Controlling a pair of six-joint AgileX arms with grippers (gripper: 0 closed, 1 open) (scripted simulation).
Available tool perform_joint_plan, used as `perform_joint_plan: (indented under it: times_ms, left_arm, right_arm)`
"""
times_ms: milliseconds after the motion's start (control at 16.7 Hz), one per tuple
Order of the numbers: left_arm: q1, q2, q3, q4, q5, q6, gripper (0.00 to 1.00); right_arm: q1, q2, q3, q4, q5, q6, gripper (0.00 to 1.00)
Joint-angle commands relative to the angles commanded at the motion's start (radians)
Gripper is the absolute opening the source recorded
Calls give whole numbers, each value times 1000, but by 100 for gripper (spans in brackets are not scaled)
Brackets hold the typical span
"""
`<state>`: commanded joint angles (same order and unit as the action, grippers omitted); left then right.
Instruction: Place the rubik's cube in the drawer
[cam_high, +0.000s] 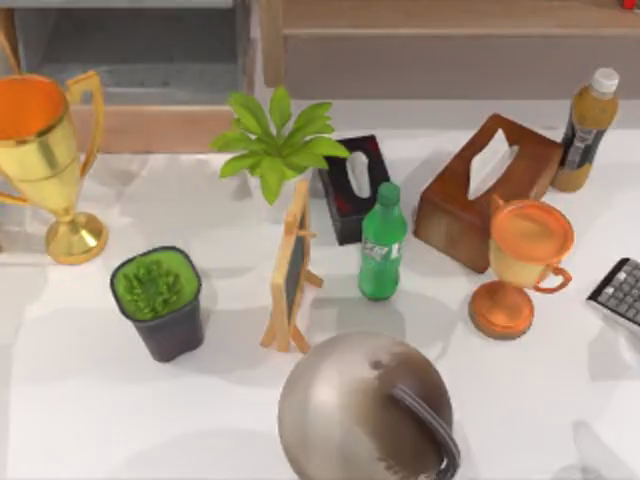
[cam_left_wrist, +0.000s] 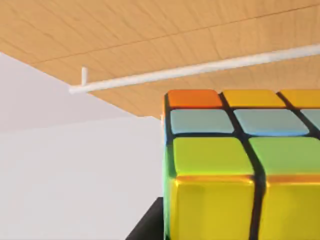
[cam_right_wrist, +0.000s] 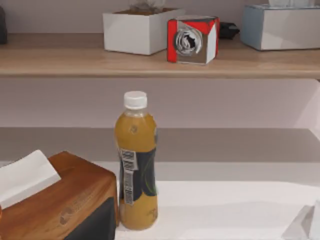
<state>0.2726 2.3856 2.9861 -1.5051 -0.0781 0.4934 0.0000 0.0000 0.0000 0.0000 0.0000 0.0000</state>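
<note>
TOP VIEW
- White table (cam_high: 80, 400).
- Open drawer with grey inside (cam_high: 130, 60) behind a wooden front, at the far left.
- Tall gold trophy with orange cup (cam_high: 45, 150), left edge.
- Dark square pot (cam_high: 160, 335) containing green moss-like growth.
- Leafy green plant (cam_high: 275, 140).
- Small wooden-framed blackboard easel (cam_high: 293, 265), upright, just beside the green plastic bottle (cam_high: 382, 240).
- Black tissue box (cam_high: 355, 185) and brown wooden tissue box (cam_high: 485, 190), each with white tissue in its slot.
- Orange juice bottle with white cap (cam_high: 588, 130), far right.
- Smaller orange-topped trophy (cam_high: 525, 265).
- Corner of a dark keyboard (cam_high: 620, 290).
- Round grey metal ball with handle (cam_high: 365, 410), near edge.

LEFT WRIST VIEW
- The rubik's cube (cam_left_wrist: 240, 165), close to the camera and near the drawer's wooden panel and white bar handle (cam_left_wrist: 200, 70).
- Equal-sided, so no long axis. The yellow face was turned to the camera. The adjoining face carried green, pale blue, then orange and yellow rows running toward the panel.
- Dark wedge (cam_left_wrist: 147, 227) touching the cube's corner.
- Whether the left gripper had hold of the cube could not be told.

RIGHT WRIST VIEW
- Juice bottle just beside the wooden tissue box.
- Wooden shelf (cam_right_wrist: 75, 62) carrying a white box (cam_right_wrist: 142, 30), a red-and-white box (cam_right_wrist: 192, 39) and a pale blue box (cam_right_wrist: 280, 25)
</note>
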Motion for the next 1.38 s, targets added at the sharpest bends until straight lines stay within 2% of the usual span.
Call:
perform_joint_plan:
  times_ms: [180,420,840,1380]
  left_arm:
    - [55,186,-30,-108,43,-56,0]
    - [65,367,-74,-178,85,-116,0]
    - [59,400,-83,-184,94,-128,0]
    - [59,400,-83,-184,94,-128,68]
  right_arm:
    - [0,0,0,0,0,0,100]
    - [0,0,0,0,0,0,100]
    - [0,0,0,0,0,0,100]
    - [0,0,0,0,0,0,100]
